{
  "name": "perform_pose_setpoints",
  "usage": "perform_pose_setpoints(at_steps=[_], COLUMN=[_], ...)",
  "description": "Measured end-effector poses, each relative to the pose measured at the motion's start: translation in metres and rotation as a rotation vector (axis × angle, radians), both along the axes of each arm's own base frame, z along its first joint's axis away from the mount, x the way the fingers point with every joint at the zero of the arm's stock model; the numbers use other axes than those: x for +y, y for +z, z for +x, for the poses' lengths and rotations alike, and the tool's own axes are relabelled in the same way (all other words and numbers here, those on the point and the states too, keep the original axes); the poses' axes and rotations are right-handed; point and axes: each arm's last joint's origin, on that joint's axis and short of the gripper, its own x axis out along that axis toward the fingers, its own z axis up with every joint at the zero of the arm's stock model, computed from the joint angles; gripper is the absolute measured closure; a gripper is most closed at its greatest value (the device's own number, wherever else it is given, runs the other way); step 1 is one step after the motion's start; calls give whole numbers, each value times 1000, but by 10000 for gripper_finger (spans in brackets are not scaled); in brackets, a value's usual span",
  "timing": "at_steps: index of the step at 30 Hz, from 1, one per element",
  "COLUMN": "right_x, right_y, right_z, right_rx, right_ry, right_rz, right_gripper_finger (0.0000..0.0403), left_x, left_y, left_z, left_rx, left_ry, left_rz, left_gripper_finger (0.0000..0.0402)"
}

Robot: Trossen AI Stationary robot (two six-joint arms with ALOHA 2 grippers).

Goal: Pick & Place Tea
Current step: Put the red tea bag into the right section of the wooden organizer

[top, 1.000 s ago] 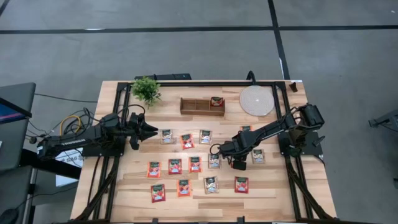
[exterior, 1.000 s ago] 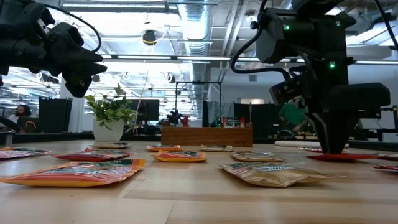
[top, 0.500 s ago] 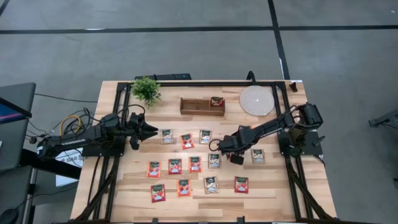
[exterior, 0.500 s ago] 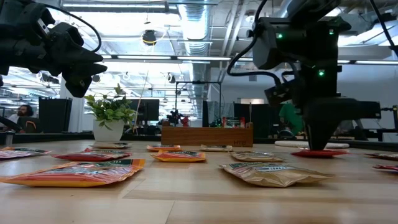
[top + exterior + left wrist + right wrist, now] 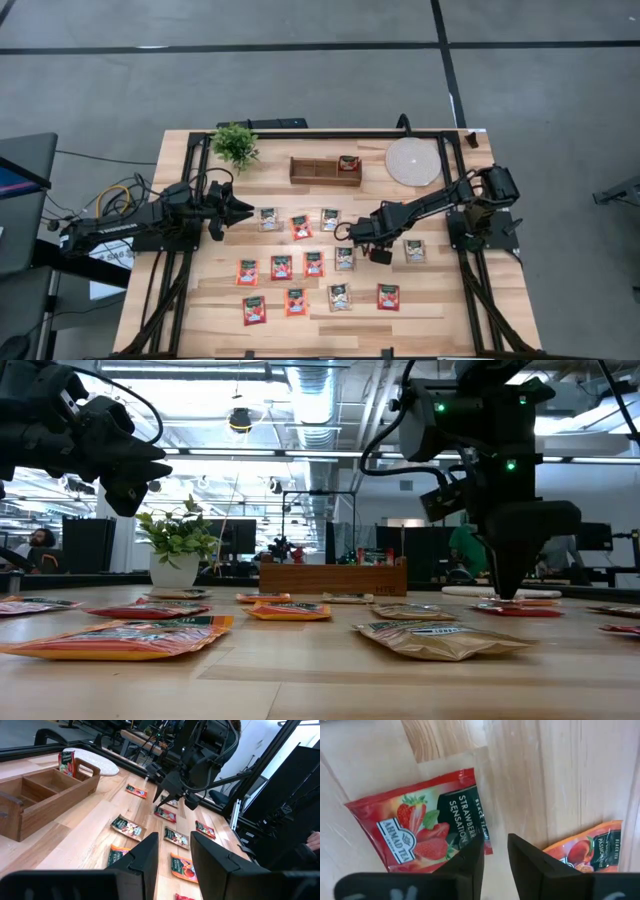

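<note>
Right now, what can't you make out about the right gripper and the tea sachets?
- Right gripper: right wrist view shows a gap between its fingers; whether they pinch the strawberry sachet is unclear.
- Orange sachet: partly hidden by the gripper's finger.
- High view: sachet print too small.
</note>
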Motion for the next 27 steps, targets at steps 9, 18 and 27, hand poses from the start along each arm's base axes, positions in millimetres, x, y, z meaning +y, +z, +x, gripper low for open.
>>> perform_pose_setpoints(at_steps=[9,18,27], right_x=[0,-6,-7], right_y=[0,-11,-13], right_z=[1,-1,-2], right_rx=[1,-25,-23], right_ry=[43,42,31], right_rz=[4,52,60], right_gripper_finger=[270,270,292], left_x=[0,0,0], left_y=[0,0,0], left_z=[0,0,0], left_rx=[0,0,0], left_ry=[0,0,0], left_rz=[0,1,1], left_gripper_finger=[296,296,296])
